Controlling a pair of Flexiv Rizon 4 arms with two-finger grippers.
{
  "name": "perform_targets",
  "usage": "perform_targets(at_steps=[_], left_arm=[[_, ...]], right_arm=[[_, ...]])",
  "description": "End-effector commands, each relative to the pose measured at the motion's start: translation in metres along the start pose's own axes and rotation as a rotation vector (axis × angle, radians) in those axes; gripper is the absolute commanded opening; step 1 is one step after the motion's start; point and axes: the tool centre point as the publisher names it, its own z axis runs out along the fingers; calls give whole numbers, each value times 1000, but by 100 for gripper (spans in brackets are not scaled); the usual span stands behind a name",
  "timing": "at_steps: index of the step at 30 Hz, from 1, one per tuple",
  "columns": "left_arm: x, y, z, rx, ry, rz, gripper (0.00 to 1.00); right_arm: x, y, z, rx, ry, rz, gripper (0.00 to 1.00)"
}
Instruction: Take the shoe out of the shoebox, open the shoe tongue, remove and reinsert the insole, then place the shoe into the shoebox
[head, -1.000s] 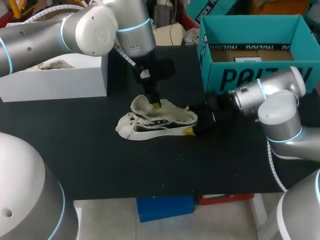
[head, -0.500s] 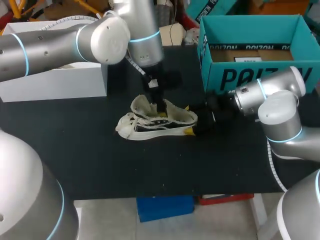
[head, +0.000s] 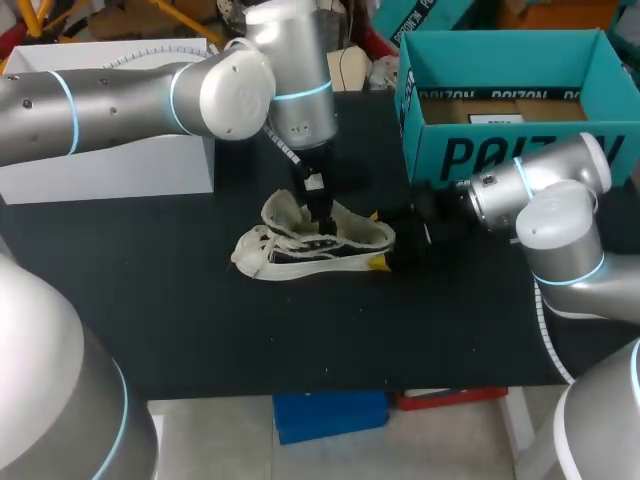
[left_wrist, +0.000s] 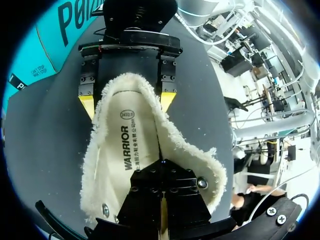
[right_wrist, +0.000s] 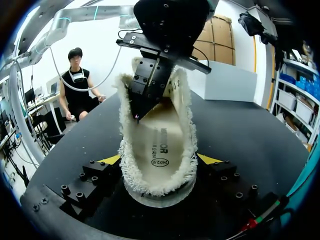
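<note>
White fleece-lined shoe (head: 320, 245) lies on the black table (head: 200, 320), outside its box. Right gripper (right_wrist: 160, 161): fingers clamp the heel from both sides. Left gripper (right_wrist: 138, 114): fingers drawn together, tips inside the shoe, still going down above the white insole (left_wrist: 127, 145); no hold yet. Recommend going lower, then opening the fingers to pinch the insole with the heel clamped.

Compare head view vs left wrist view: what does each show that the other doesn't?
Head only: white box, the shoebox's open top, the shoe's loosened laces and outer side. Left wrist only: the insole lying inside the fleecy lining. Both: left gripper down in the shoe, right gripper clamping its heel, the black table.
</note>
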Motion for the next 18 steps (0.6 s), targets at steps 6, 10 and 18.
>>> perform_targets(at_steps=[6,10,18], left_arm=[[0,-4,16,-41,5,-10,0],[1,-4,19,-50,5,-13,0],[1,-4,22,-66,-14,-32,0]], right_arm=[[0,-1,1,1,0,1,0],[0,-1,1,1,0,1,0],[0,-1,1,1,0,1,0]])
